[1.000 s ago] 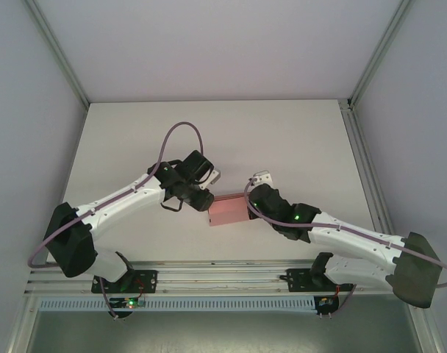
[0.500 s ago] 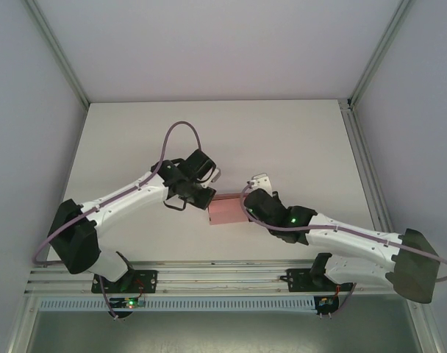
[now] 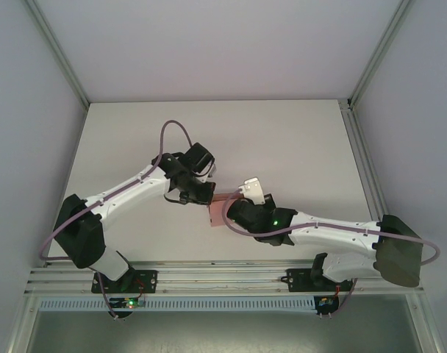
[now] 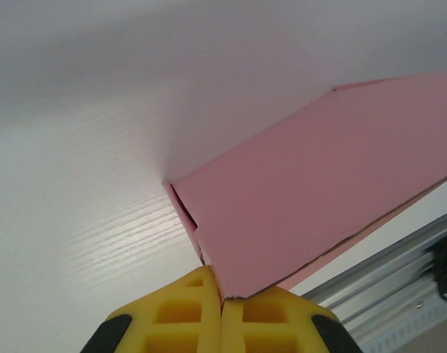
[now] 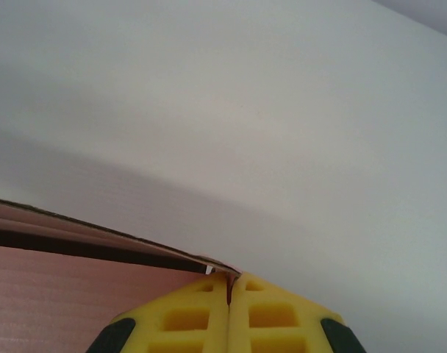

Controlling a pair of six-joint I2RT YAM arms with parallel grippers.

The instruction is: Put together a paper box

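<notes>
White counter (image 3: 209, 132) carries the paper box (image 3: 217, 212) near its front middle, between the two arms, with its long axis running left to right. The left gripper (image 4: 222, 300) is pressed together on a corner of the pink panel at the box's left end. The right gripper (image 5: 229, 285), reaching over from the right, appears to pinch a thin card edge, so each arm is nearer its own end.

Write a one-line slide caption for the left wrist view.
Left gripper shut on a corner of the pink paper box, white table beyond.
</notes>
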